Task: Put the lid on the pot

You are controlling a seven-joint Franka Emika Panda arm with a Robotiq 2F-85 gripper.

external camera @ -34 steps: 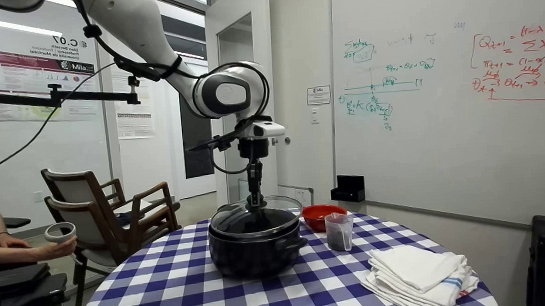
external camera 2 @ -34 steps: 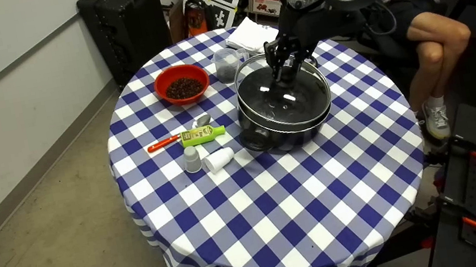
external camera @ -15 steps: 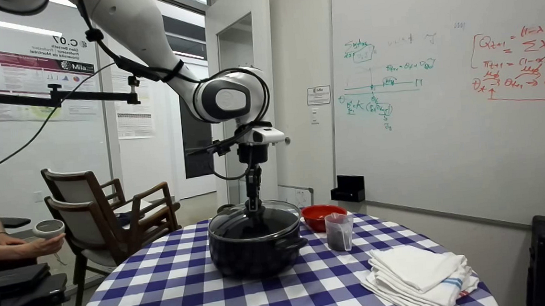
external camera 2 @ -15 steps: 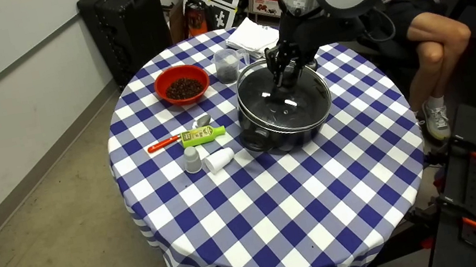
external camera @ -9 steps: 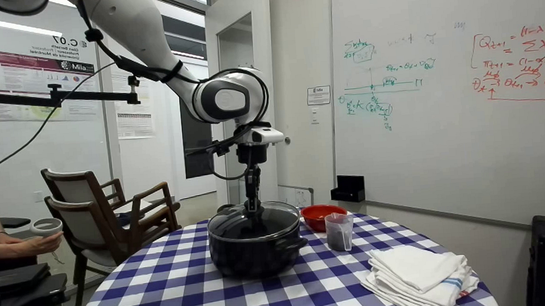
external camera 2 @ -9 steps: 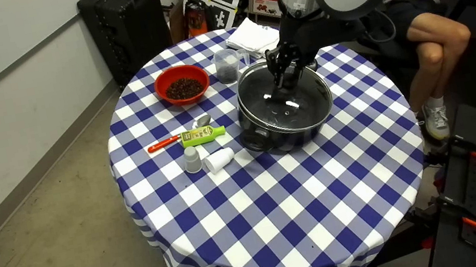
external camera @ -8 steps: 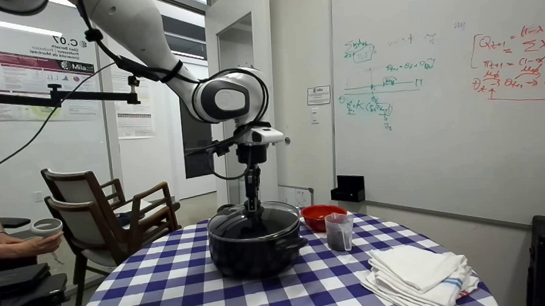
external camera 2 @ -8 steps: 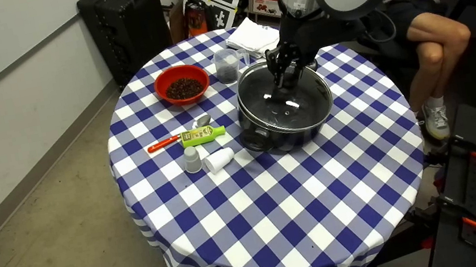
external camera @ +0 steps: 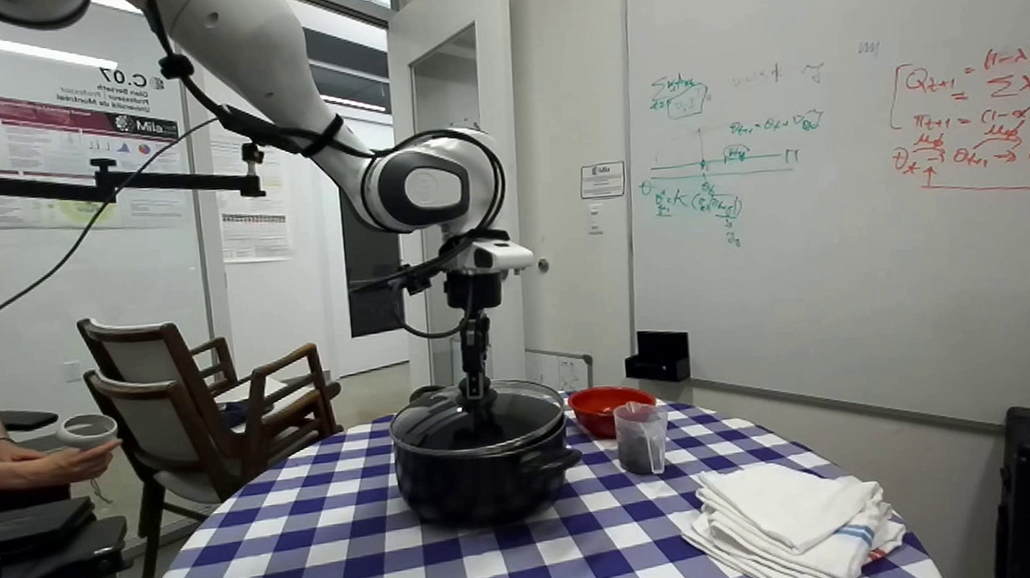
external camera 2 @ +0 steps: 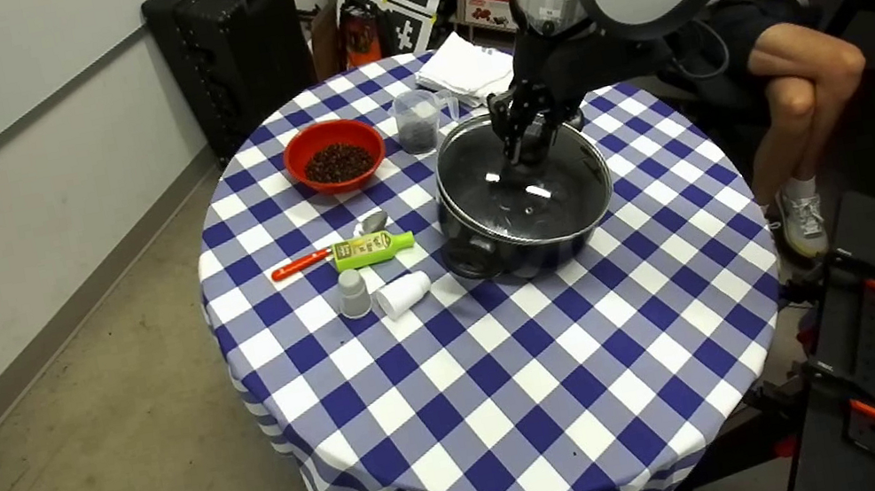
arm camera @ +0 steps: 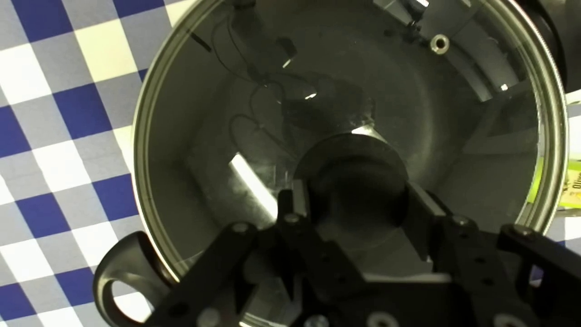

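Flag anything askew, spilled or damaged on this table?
A white cup lies on its side beside a standing grey cup. The lid looks off-centre on the pot: in an exterior view, more pot edge shows beneath it on the picture's right; maybe not fully seated. No spill or damage visible.

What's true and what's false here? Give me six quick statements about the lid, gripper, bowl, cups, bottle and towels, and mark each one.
1. The lid is over the pot. True.
2. The bowl is blue. False: the bowl is red.
3. The gripper has the knob between its fingers. True.
4. Both cups stand upright. False: one cup lies on its side.
5. The bottle is in the pot. False: the bottle lies outside it.
6. The towels lie on the cloth. True.
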